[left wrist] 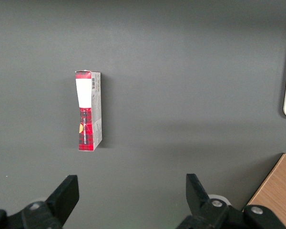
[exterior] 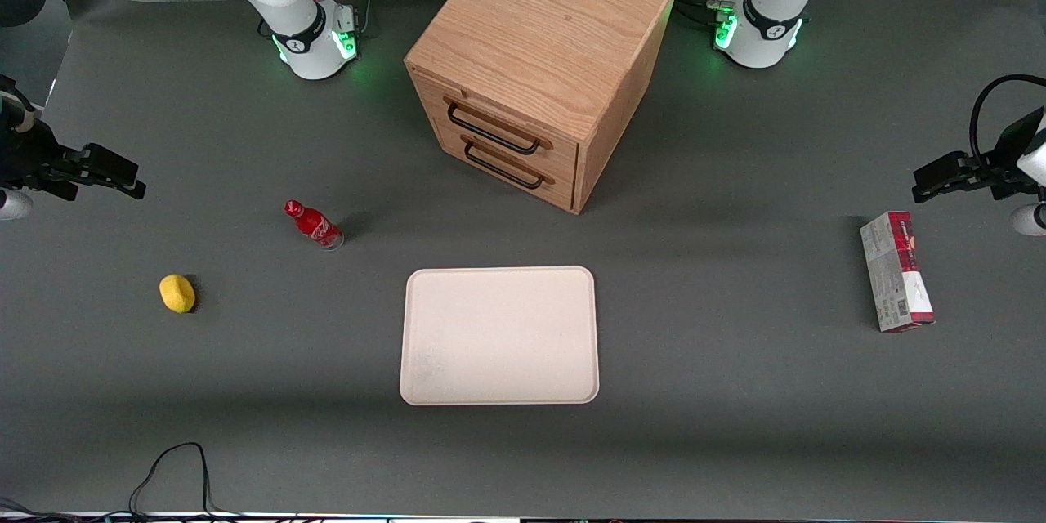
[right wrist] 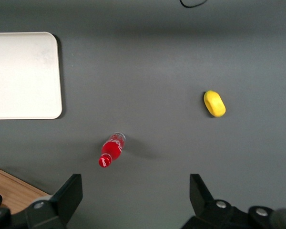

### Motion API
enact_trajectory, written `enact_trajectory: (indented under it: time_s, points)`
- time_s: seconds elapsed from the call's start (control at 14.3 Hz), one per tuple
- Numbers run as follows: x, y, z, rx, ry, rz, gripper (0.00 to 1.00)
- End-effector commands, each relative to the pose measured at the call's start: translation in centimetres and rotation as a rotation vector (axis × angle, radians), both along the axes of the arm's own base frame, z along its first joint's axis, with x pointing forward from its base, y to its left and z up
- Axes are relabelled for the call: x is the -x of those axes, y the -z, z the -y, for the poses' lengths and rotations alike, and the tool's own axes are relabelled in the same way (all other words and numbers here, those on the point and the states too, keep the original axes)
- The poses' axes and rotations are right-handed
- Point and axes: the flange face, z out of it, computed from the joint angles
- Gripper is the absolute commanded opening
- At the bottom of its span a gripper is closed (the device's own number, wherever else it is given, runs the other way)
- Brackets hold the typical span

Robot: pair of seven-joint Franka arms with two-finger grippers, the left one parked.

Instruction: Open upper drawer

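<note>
At the working arm's end of the table, gripper: the gripper (exterior: 135, 184) hangs above the dark mat, well apart from the cabinet, and its fingers (right wrist: 66, 195) are spread wide with nothing between them.
Task's thing: the upper drawer (exterior: 500, 124) is the higher of two in the oak cabinet (exterior: 543, 57), which stands at the middle of the table, farther from the front camera than the tray; it looks fully closed.
Handle: the black bar handle (exterior: 492, 129) is thin and sits just above the lower drawer's handle (exterior: 505, 167), so I judge that a low approach can catch the wrong bar.
Angle risk: the cabinet is turned on the mat, its front faces partly toward the working arm; a pull not in line with the drawer may jam it or drag the whole box.
Bottle risk: the red bottle (exterior: 313, 224) stands between the gripper and the cabinet's front; a low sweep can knock it over.
Other things: a yellow lemon-like object (exterior: 177, 293) lies near the bottle, nearer to the front camera; the white tray (exterior: 499, 335) lies in front of the cabinet; a red and grey carton (exterior: 896, 271) lies toward the parked arm's end.
Surface: a dark grey mat (exterior: 735, 392), flat, with soft shadows.
Room: little is visible; a black cable (exterior: 176, 470) lies at the mat's near edge.
</note>
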Motion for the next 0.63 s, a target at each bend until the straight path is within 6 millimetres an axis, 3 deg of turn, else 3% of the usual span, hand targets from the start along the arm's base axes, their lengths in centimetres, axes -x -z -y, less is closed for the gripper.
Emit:
enact_trajectory:
  time_s: [0.0, 0.28, 0.56]
  points:
    - [-2.2, -0.6, -5.6, 0.005, -0.071, 0.017, 1.0]
    - [-3.1, 0.9, -15.7, 0.009, -0.269, 0.008, 1.0]
    - [-0.1, 2.5, -26.2, -0.065, -0.542, -0.028, 1.0]
